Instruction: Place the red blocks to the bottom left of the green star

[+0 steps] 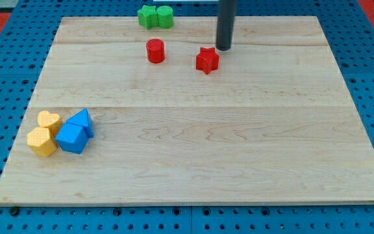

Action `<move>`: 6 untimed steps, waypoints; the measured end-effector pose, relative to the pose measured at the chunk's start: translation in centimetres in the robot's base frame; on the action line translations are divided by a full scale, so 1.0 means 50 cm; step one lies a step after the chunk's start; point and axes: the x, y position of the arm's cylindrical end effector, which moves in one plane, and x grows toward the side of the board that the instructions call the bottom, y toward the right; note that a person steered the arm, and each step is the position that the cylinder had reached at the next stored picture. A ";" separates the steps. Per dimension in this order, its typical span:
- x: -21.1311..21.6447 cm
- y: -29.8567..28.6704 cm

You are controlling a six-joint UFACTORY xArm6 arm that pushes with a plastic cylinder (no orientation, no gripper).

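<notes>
A red cylinder (155, 51) stands near the view's top, left of centre. A red star (207, 60) lies to its right. A green star (149, 16) sits at the board's top edge, touching a second green block (165, 16) on its right. The red cylinder is just below the green pair; the red star is below and to their right. My tip (223, 48) is down on the board just above and to the right of the red star, close to it, apart by a small gap.
Two yellow blocks, a heart (49, 121) and a hexagonal one (42, 141), cluster with two blue blocks (74, 137) (83, 121) at the view's lower left. The wooden board (239, 162) lies on a blue pegboard.
</notes>
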 end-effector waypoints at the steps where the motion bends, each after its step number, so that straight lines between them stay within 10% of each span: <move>1: 0.076 -0.012; 6: 0.079 -0.248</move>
